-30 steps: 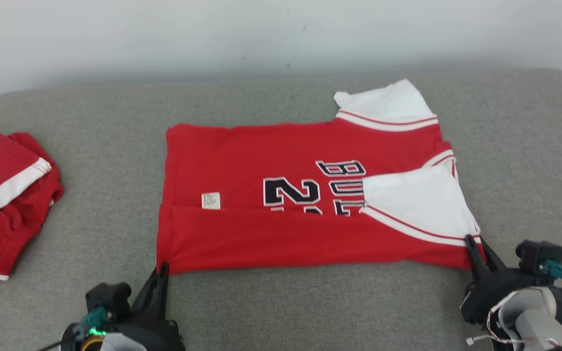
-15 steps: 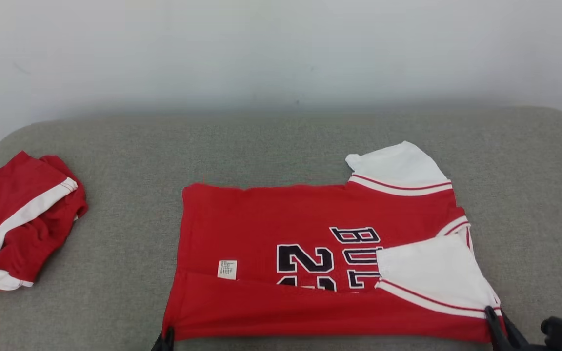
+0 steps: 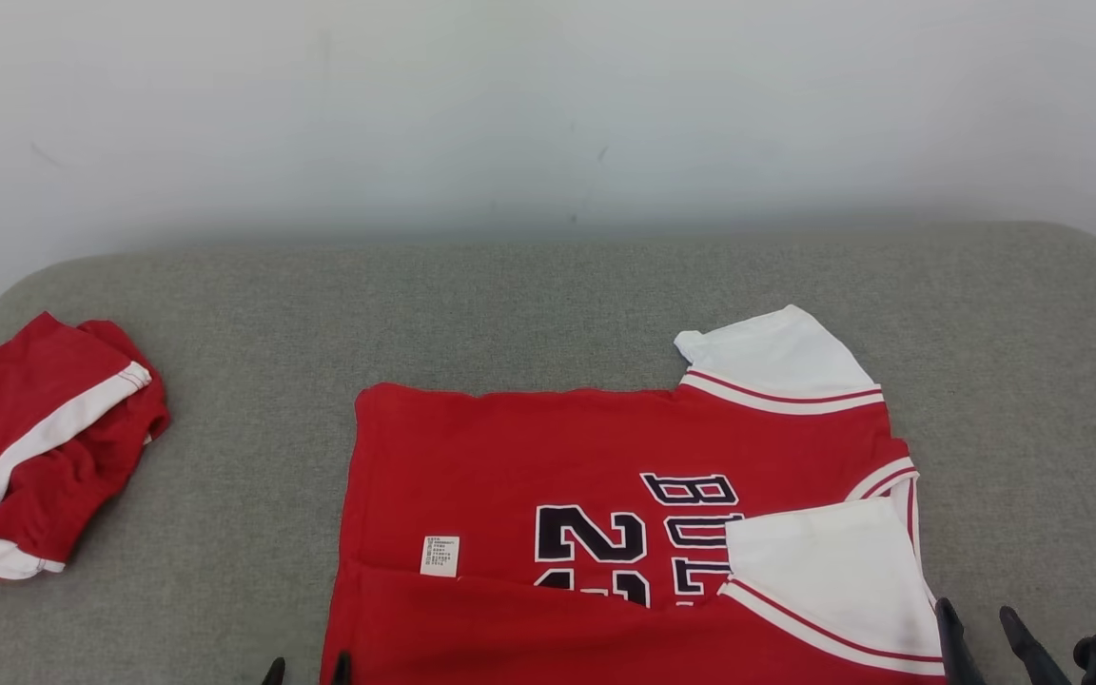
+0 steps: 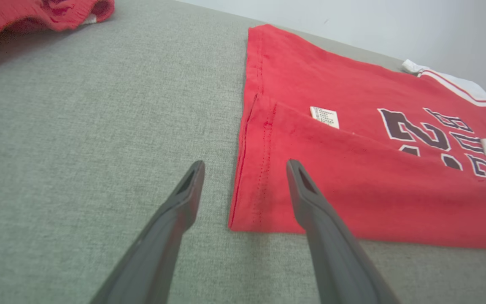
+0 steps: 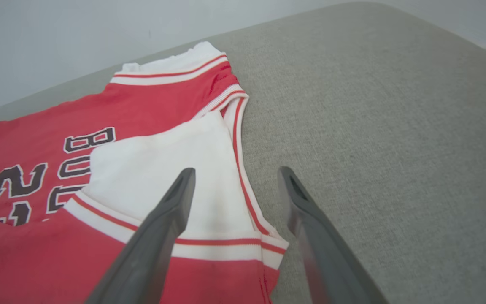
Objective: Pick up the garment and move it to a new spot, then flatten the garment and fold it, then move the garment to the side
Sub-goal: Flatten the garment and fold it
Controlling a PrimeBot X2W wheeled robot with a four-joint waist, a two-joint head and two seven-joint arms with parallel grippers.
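Observation:
The garment (image 3: 548, 457) is a red jersey with white sleeves and dark lettering, lying flat on the grey padded surface (image 3: 548, 304). Its near strip is folded up over the front, below a small white label (image 3: 440, 556). My left gripper (image 3: 308, 671) stands open at the garment's near left corner (image 4: 243, 219), one finger on either side of the hem, nothing pinched. My right gripper (image 3: 976, 614) is open over the near right corner; in the right wrist view its fingers (image 5: 175, 202) straddle the white sleeve's edge (image 5: 243, 177) without holding it.
A second red-and-white piece of clothing (image 3: 34, 447) lies bunched at the far left of the surface. A pale wall (image 3: 548, 114) rises behind. The padded surface curves away at its right end (image 5: 437, 63), with bare grey fabric to the right of the jersey.
Both grippers were shut on the jersey's near corners and have now opened and let go. The head camera has tilted up, so the whole picture sits lower.

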